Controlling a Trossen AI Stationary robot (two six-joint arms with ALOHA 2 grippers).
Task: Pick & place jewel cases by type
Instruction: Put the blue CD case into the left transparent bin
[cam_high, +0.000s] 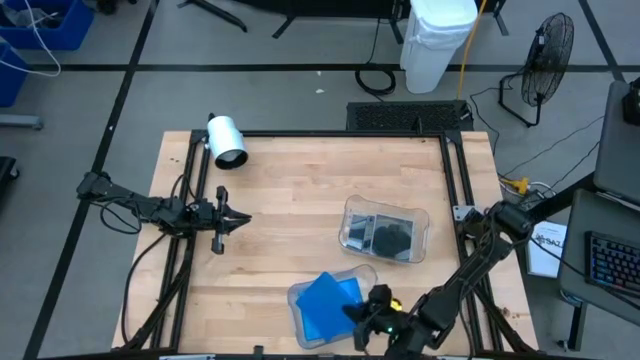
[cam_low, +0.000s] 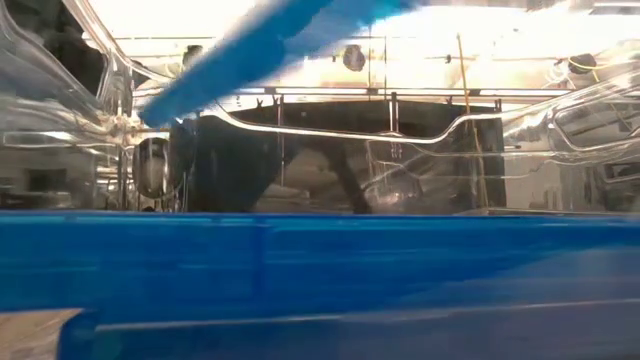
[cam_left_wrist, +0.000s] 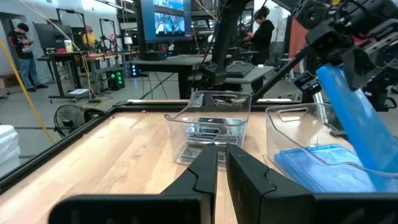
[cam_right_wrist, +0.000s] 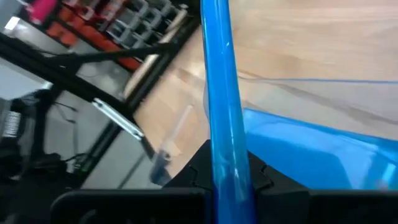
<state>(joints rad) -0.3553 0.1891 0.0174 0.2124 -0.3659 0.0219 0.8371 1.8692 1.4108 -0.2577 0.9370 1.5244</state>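
The left gripper (cam_high: 240, 218) hovers over the left part of the wooden table (cam_high: 290, 190), its jaws pressed together on nothing, well apart from both trays. Toward the table's middle-right, the far clear tray (cam_high: 385, 229) holds the dark jewel cases (cam_high: 390, 236). At the near edge, the right gripper (cam_high: 362, 312) pinches one blue jewel case (cam_right_wrist: 219, 93) by its edge, tilted above the near clear tray (cam_high: 300, 296), where more blue jewel cases (cam_high: 326, 303) lie stacked.
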